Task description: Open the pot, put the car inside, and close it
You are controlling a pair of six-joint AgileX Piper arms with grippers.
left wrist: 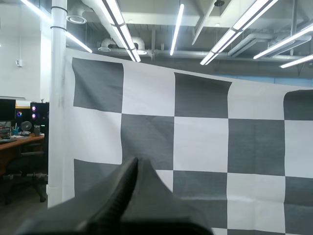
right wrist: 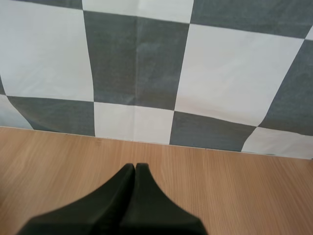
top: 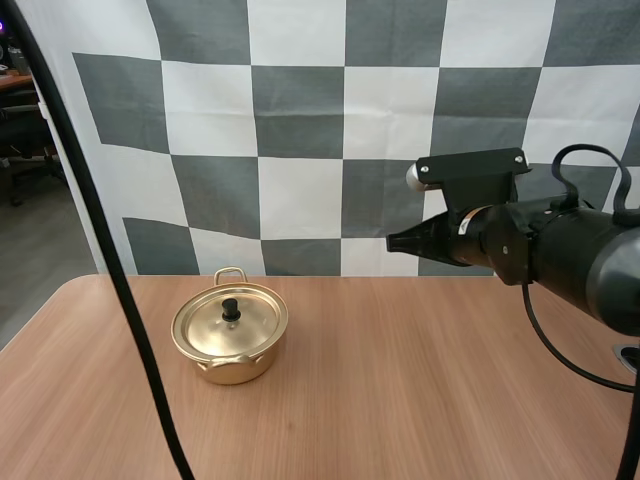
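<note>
My right pincer point(top: 392, 241): 3 o'clock, held level, squeezed closed, empty.
My left pincer point(left wrist: 137, 160): closed, empty.
Pot point(top: 229, 335): gold, lidded, 8 o'clock on counter point(top: 420, 390).

A robotics lab in office space: a robot arm point(top: 560, 250) over a wooden bench point(top: 400, 380), a work desk point(top: 15, 80) beyond the bench's left end.

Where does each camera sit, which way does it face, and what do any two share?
High view: behind and above the arm bases, looking forward and down at the table and lidded pot; right gripper raised, shut.
Left wrist view: on the left arm, aimed about level; left gripper shut.
Right wrist view: on the right arm, tilted down at the table's far edge; gripper shut.
Shared: high and right wrist views show the table and right gripper.
</note>
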